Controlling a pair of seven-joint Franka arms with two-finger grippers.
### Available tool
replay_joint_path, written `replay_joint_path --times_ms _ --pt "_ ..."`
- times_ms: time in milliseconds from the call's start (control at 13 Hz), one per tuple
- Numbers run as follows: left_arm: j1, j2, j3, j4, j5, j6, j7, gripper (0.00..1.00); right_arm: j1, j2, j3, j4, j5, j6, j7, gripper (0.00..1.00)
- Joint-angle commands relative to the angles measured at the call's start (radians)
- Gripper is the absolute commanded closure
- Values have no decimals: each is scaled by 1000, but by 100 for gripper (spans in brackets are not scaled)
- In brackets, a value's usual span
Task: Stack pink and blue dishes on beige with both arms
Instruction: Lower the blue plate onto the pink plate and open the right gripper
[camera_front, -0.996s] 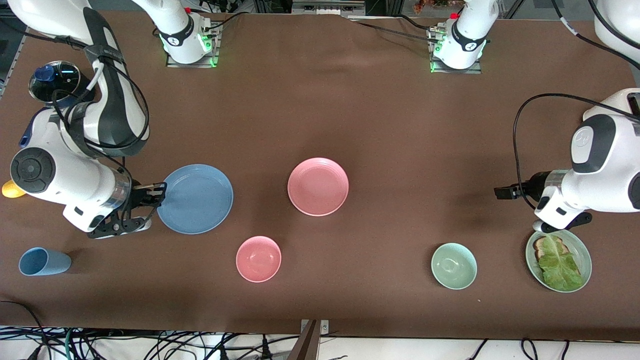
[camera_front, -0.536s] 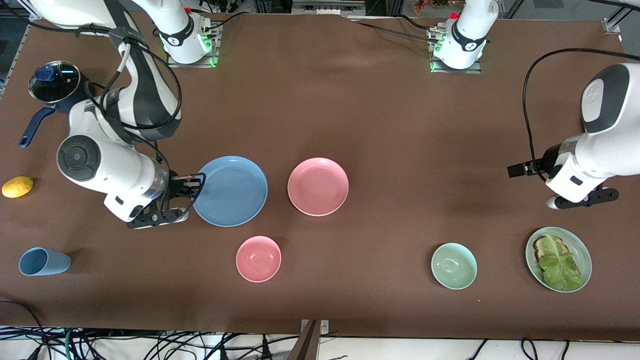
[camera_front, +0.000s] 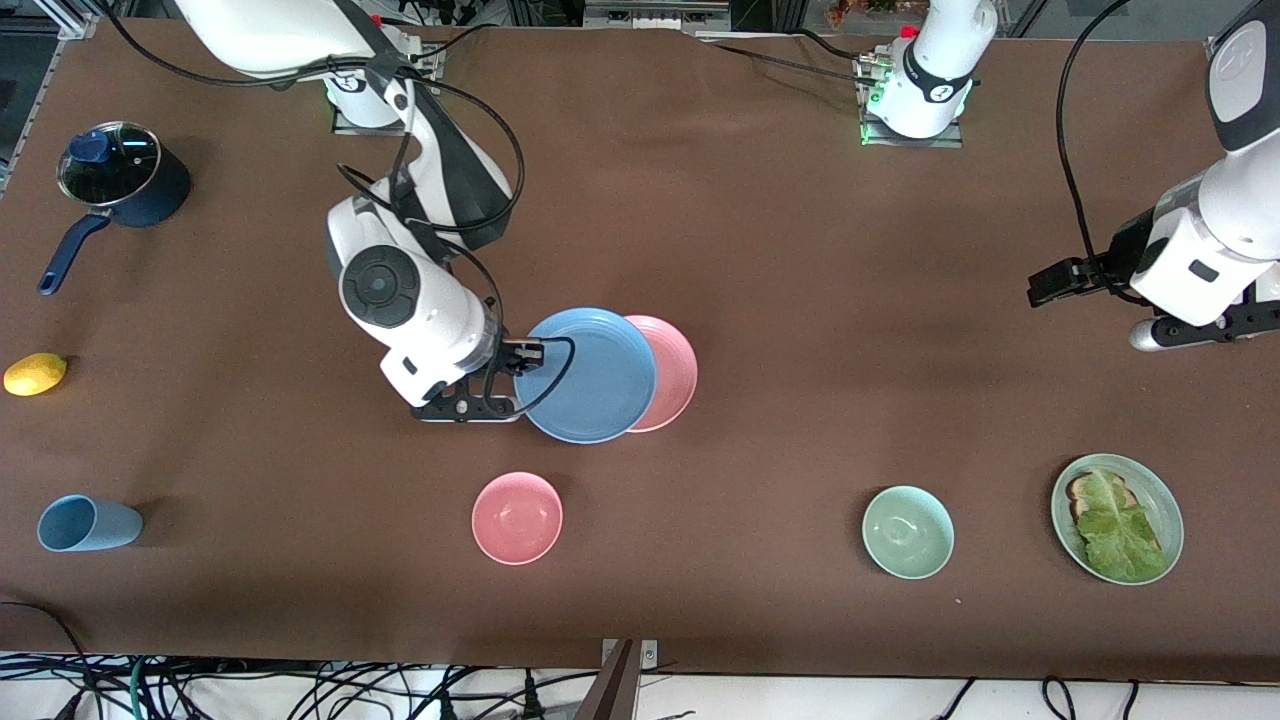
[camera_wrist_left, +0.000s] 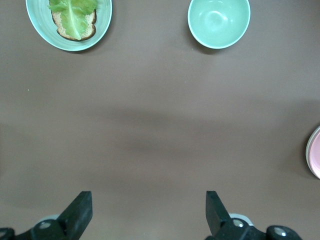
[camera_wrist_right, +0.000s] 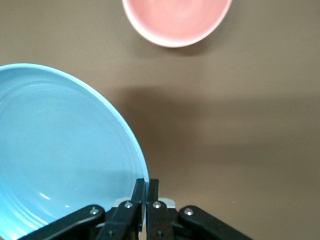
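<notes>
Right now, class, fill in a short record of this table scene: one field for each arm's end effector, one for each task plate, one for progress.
right end effector: shut on flat round dusty-blue plate at its rim
blue plate: held, partly overlapping flat round pastel-pink plate
pink plate: on beige plate, mid-table
left end effector: open, holding nothing, over the left arm's end of the table
beige plate: under pink plate, rim just showing
progress: pink stacked on beige, blue not yet

Even, bright overhead light; soft shadows lie on the brown bench (camera_front: 780, 300). All views sharp, with a faint glint on the blue plate (camera_wrist_right: 55, 155).
</notes>
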Motion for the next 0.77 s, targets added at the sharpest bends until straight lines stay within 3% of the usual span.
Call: replay_joint_path --times_ms 0,307,690 --pt "-13 -98 30 -63 -18 -7 31 0 22 31 0 3 6 30 50 100" --pt "-32 -138 62 -78 -9 -10 276 0 54 86 2 -1 8 50 81 100" --pt "-32 -133 68 -65 -4 -3 291 0 74 110 2 -21 8 67 83 100"
